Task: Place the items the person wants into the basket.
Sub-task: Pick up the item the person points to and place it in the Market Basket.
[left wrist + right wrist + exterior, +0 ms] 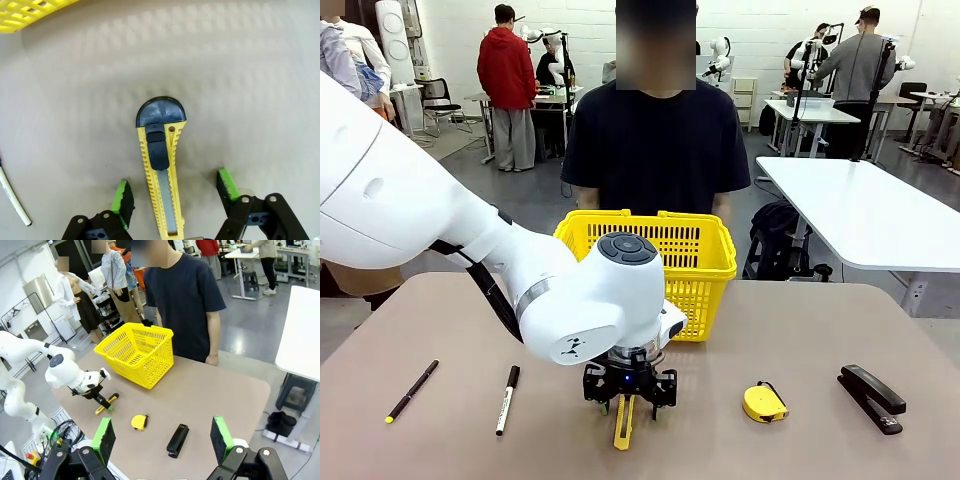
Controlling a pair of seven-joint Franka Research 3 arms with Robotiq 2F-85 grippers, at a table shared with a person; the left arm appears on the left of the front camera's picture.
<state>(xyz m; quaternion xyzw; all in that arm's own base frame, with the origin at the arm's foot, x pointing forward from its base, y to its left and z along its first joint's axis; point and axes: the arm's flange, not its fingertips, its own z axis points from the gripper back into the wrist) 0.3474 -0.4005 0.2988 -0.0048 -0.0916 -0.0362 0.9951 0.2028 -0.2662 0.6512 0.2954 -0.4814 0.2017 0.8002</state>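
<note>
From the front, the left fingers [604, 398] point straight down near the middle of the worktop's [800, 340] near edge, spread open astride the yellow-and-black box cutter [623, 425], which lies flat with its length running toward that edge. The yellow basket [695, 262] stands at the middle of the far edge, with the person [655, 140] just behind it. A black-capped marker [507, 399] and a thin black pen [412, 390] lie toward the left edge, while a yellow tape measure [764, 402] and a black stapler [871, 397] lie toward the right. In the left wrist view, the left fingers [121, 196] stand open on either side of the box cutter [160, 155], with bare worktop showing between each green pad and the handle, so nothing is gripped; the marker [12, 200] shows at the picture's left and a corner of the basket [25, 12] at the top. In the right wrist view, the right fingers [104, 439] are wide apart and empty, high above the stapler [177, 440], tape measure [139, 422] and basket [137, 355].
</note>
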